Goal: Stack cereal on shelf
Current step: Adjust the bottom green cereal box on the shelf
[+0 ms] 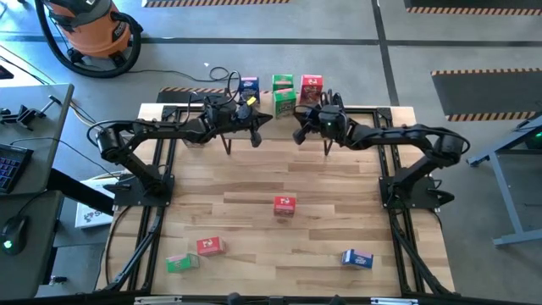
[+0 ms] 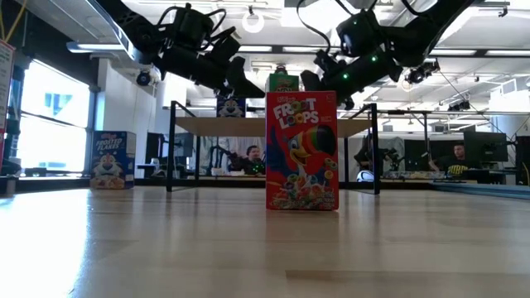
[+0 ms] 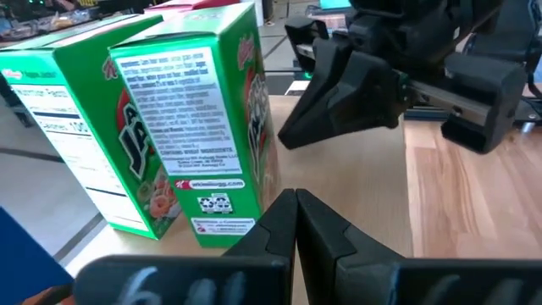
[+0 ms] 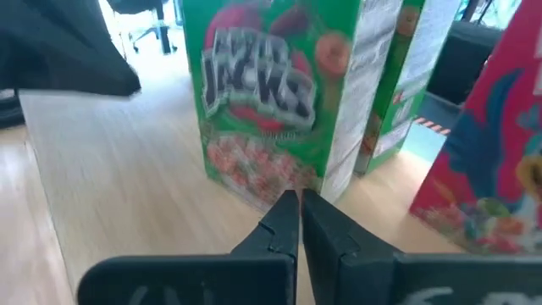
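The shelf (image 1: 383, 113) at the worktop's (image 1: 254, 229) far edge carries four cereal boxes (image 1: 284, 102). Both closed, empty, the left end effector (image 1: 242, 138) and right end effector (image 1: 312, 141) hang over its front edge. Four boxes dot the open near half.

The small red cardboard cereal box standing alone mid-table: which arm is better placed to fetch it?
Neither clearly. The red box stands about midway between both shut grippers, left and right, near the shelf. Right seems marginally nearer.
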Tool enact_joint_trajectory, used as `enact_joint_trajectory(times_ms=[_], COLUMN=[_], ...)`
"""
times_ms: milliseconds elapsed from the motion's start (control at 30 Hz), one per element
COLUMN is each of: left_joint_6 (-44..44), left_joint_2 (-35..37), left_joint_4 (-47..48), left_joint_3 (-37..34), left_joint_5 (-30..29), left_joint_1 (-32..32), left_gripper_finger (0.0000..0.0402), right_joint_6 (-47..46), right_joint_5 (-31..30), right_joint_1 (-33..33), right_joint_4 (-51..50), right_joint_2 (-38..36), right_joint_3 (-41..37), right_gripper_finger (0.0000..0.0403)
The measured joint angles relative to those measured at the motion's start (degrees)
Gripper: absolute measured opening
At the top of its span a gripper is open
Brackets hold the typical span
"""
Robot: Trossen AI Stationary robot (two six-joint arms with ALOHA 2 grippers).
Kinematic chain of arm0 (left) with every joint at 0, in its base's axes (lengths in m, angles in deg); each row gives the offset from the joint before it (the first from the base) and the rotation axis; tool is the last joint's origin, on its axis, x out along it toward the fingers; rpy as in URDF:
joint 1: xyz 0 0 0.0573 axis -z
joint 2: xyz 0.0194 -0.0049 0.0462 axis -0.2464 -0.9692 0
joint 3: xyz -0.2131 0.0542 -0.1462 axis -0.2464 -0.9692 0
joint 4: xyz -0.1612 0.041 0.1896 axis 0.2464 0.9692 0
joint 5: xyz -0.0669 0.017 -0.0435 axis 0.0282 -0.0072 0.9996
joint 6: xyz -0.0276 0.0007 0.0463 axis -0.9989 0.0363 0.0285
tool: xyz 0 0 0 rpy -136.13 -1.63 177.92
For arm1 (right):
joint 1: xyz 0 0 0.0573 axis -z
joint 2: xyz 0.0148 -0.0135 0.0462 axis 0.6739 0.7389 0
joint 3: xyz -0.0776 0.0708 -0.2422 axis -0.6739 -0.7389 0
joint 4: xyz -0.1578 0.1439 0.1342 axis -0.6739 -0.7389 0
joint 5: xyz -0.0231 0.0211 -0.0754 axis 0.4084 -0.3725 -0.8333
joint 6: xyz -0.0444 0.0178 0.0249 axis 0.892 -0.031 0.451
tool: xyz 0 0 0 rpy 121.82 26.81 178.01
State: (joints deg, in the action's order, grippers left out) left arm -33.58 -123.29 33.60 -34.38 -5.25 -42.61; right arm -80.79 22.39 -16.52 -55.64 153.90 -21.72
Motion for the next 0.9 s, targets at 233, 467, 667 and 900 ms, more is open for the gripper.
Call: enact_joint_trajectory(times_ms=[233,467,667,900], left_joint_6=[1.26,1.52,1.38,-2.32], left_joint_2=[0.0,0.0,0.4,4.0], left_joint_4=[-0.14,-2.47,-0.91,-5.45], left_joint_3=[0.0,-0.02,-0.02,-3.67], left_joint_5=[1.29,1.29,1.37,4.47], left_joint_1=[0.66,0.62,0.81,1.39], left_gripper_finger=[0.0,0.0,0.0,0.0], right_joint_6=[-0.2,-1.44,4.24,13.61], right_joint_5=[0.42,2.47,6.28,6.61], right_joint_1=[0.0,-0.54,-2.79,-3.78], right_joint_4=[0.91,1.62,4.36,4.63], right_joint_2=[0.94,0.94,0.67,2.47], right_joint_3=[0.0,0.0,0.0,3.29], right_gripper_finger=[0.0,0.0,0.0,0.0])
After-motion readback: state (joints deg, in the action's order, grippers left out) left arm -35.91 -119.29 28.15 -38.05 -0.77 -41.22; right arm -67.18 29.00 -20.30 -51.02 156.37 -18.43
